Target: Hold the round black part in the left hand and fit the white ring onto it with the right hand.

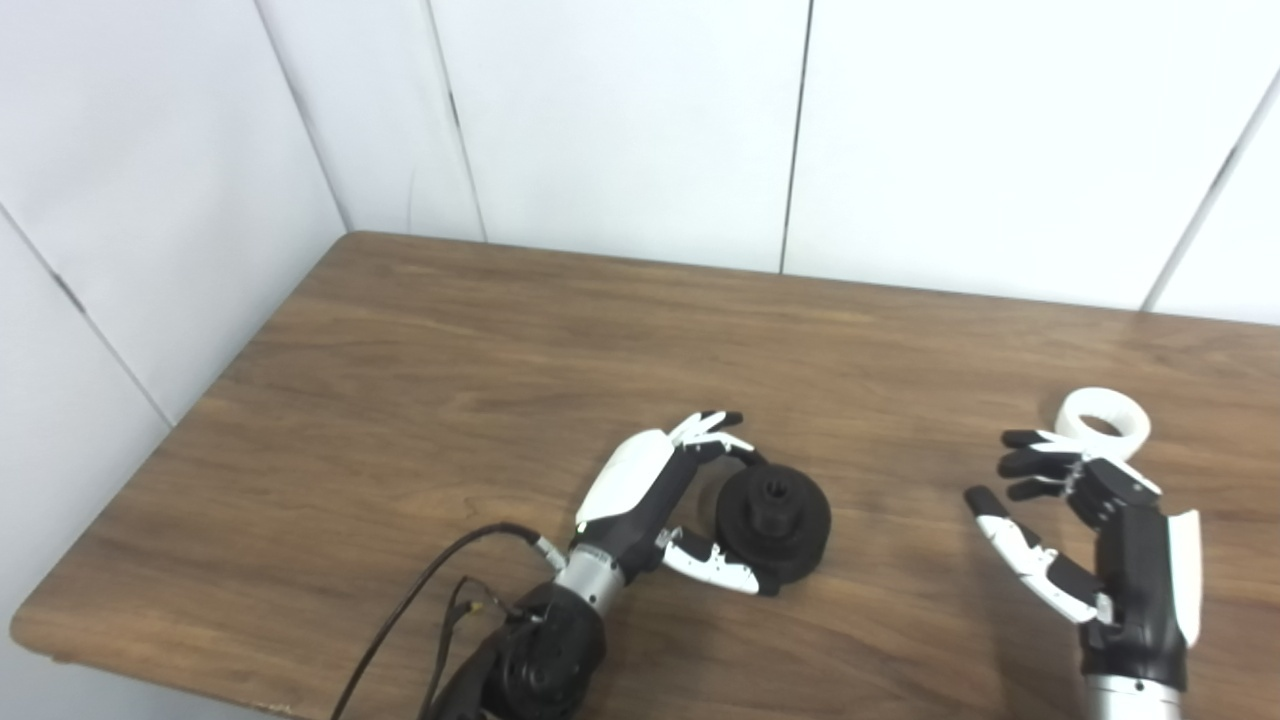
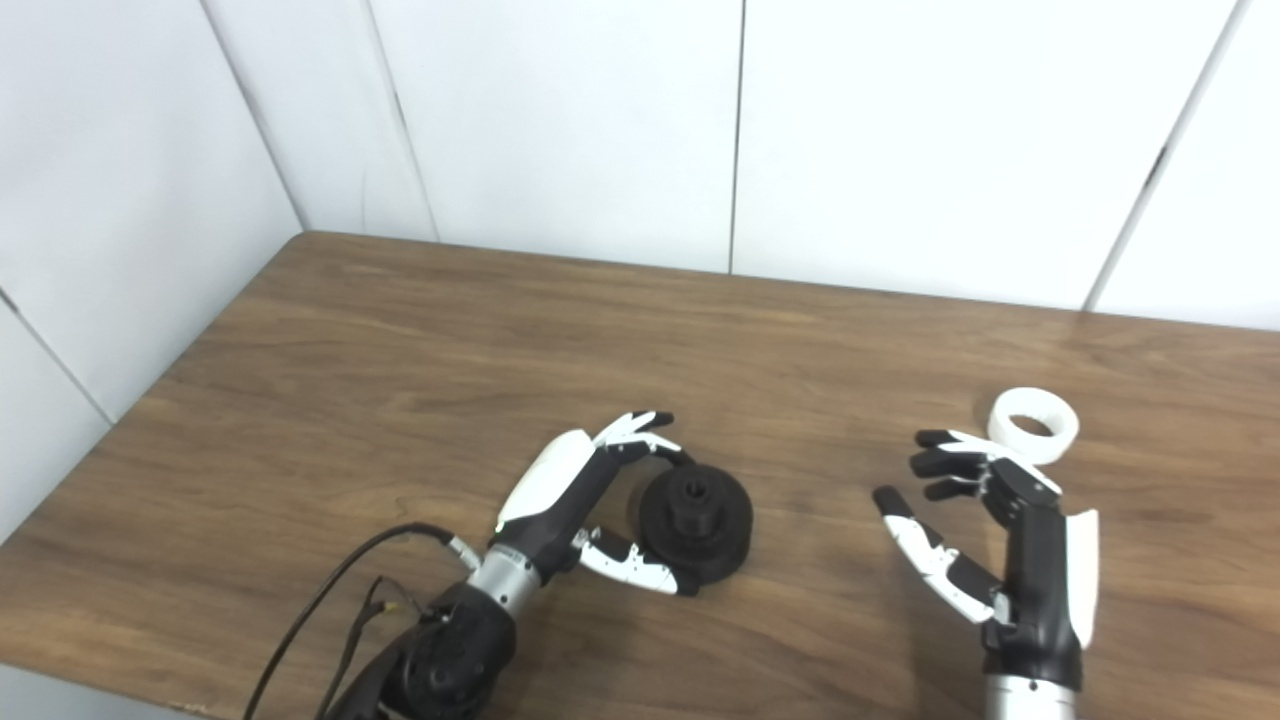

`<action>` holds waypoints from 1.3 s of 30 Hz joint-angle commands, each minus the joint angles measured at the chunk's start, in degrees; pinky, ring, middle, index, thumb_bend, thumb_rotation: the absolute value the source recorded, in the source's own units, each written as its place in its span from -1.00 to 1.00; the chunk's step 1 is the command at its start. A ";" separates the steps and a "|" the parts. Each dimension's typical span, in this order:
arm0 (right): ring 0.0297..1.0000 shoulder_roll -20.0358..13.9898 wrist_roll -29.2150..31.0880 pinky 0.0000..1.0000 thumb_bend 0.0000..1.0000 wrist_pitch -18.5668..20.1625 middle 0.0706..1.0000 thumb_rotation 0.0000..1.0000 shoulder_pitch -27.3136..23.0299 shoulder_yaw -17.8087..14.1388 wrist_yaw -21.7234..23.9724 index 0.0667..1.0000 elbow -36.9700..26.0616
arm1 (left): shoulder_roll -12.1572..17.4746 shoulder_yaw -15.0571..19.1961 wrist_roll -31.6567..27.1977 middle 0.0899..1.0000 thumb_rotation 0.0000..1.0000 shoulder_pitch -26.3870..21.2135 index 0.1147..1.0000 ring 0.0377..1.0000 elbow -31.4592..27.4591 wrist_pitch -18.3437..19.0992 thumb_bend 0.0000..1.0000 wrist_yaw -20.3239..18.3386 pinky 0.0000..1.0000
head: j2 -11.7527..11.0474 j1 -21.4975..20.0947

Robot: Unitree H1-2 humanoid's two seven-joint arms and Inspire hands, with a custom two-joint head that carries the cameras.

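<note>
I see one round black part (image 1: pixel 773 523), one white ring (image 1: pixel 1103 423) and my two hands over one wooden table (image 1: pixel 480 350).

My left hand (image 1: pixel 655 500) lies low on the table, arm coming in from about 7 o'clock. Its fingers (image 1: pixel 712 432) curl over the far side of the black part, at roughly 11 o'clock on its rim, and my thumb (image 1: pixel 718 568) reaches along the near side, at about 7 o'clock. The hand cups the part loosely around its left half; I cannot tell whether the tips actually press on it. The part sits flat on the wood, a wide disc with one raised hub at its centre and a hole in that hub, facing up.

My right hand (image 2: pixel 985 530) stands upright, palm turned toward the left, arm rising from 6 o'clock. It holds nothing: the fingers (image 2: pixel 940 462) are bent but spread, the thumb (image 2: pixel 925 545) stretched out toward 10 o'clock, with a clear gap between thumb and fingers.

The white ring lies flat on the table at about 1 o'clock from my right hand, just beyond the fingertips, its opening facing up. It sits well apart from the black part, off at that part's 3 o'clock side.

One black cable (image 1: pixel 430 590) loops out beside my left wrist.
</note>
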 commanded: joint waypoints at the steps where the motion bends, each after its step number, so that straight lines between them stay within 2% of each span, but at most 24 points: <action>1: 0.11 1.24 -0.92 -0.06 0.00 -0.05 0.24 -0.70 -0.69 0.37 -0.42 -0.07 -2.52 | -0.13 -0.82 0.40 0.85 -0.45 0.51 0.14 0.96 -1.76 -1.32 0.84 -1.14 0.98 | 0.26 -0.35; 9: 0.12 1.75 -0.97 -0.05 0.00 1.03 0.24 -0.70 -0.77 1.05 -0.26 -0.08 -3.57 | -0.63 -3.08 3.57 0.84 -0.44 2.35 0.12 0.95 -3.35 -1.58 0.87 -2.26 1.00 | 0.70 -1.40; 14: 0.13 2.13 -1.27 -0.05 0.00 1.80 0.23 -0.70 -0.73 1.23 -0.65 -0.08 -3.92 | -0.99 -2.83 4.08 0.85 -0.47 2.23 0.13 0.96 -2.98 -1.95 0.84 -1.94 1.00 | 0.82 -3.63; 17: 0.08 2.35 -2.73 -0.08 0.00 1.72 0.22 -0.71 -0.72 1.52 -1.09 -0.08 -4.16 | -0.94 -2.18 3.44 0.85 -0.50 2.17 0.13 0.95 -3.03 -2.06 0.85 -1.90 1.00 | 0.80 -8.91; 18: 0.08 2.64 -3.32 -0.09 0.00 2.15 0.21 -0.71 -0.60 1.69 -1.17 -0.08 -4.58 | -0.75 -1.90 3.14 0.85 -0.51 2.26 0.12 0.95 -3.13 -2.15 0.86 -1.99 1.00 | 0.51 -12.43; 20: 0.06 3.13 -4.37 -0.10 0.00 3.26 0.20 -0.71 -0.42 1.91 -1.21 -0.08 -5.54 | -0.26 -1.52 2.71 0.84 -0.52 2.48 0.12 0.94 -3.18 -2.83 0.87 -1.98 0.97 | 0.28 -14.65; 22: 0.07 3.75 -5.33 -0.10 0.00 3.91 0.20 -0.71 -0.66 2.04 -1.61 -0.08 -6.09 | 0.73 -0.98 1.52 0.85 -0.53 2.90 0.12 0.94 -3.87 -3.22 0.85 -3.02 0.98 | -0.48 -19.98; 26: 0.07 3.41 -12.75 -0.09 0.00 4.05 0.18 -0.71 -1.55 2.56 -3.47 -0.08 -6.64 | 2.18 -0.03 -0.17 0.86 -0.51 3.65 0.12 0.95 -4.88 -4.17 0.81 -4.86 1.00 | -1.34 -25.28; 29: 0.01 2.58 -17.89 -0.15 0.00 3.66 0.18 -0.71 -2.13 3.21 -4.33 -0.08 -6.84 | 2.81 0.44 -1.39 0.86 -0.53 3.88 0.12 0.95 -4.73 -5.30 0.79 -5.51 0.97 | -2.36 -27.80; 33: -0.02 2.81 -19.72 -0.20 0.00 5.01 0.18 -0.71 -3.07 2.82 -4.82 -0.08 -7.41 | 2.85 0.95 -1.91 0.82 -0.53 3.71 0.09 0.88 -3.95 -7.02 0.84 -5.31 0.78 | -3.56 -30.00; 39: -0.04 0.73 -22.21 -0.22 0.00 7.01 0.18 -0.71 -5.66 0.96 -4.54 -0.08 -8.69 | 2.57 1.66 -2.72 0.82 -0.60 3.63 0.10 0.88 -3.61 -7.75 0.85 -6.06 0.73 | -4.72 -31.78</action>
